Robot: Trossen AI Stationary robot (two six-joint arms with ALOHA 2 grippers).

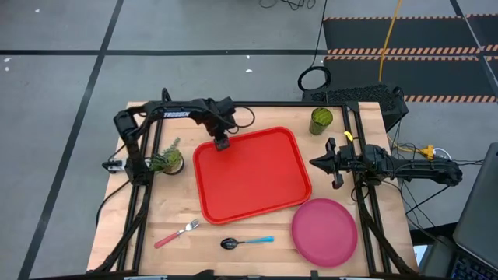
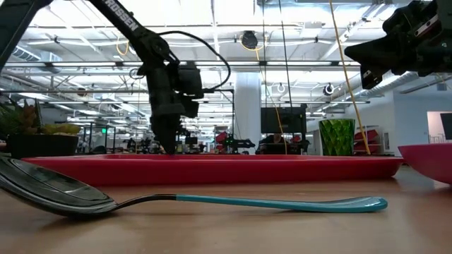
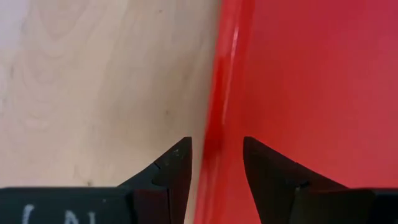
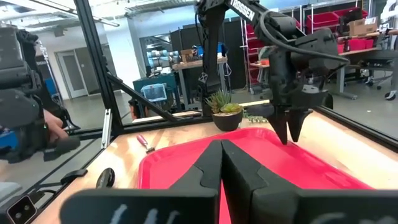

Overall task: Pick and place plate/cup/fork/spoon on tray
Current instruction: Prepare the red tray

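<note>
Red tray (image 1: 257, 175) sits mid-table. Left gripper (image 1: 222, 144) is down at its far-left corner, fingers (image 3: 177, 165) parted, straddling the rim without gripping it. Right gripper (image 1: 334, 165) hangs just off the tray's right edge, jaws closed, empty. Beyond it: cup (image 1: 320, 120). Nearer than it: plate (image 1: 324, 231). Fork (image 1: 177, 233) and spoon (image 1: 247, 242) lie along the near edge.
</note>
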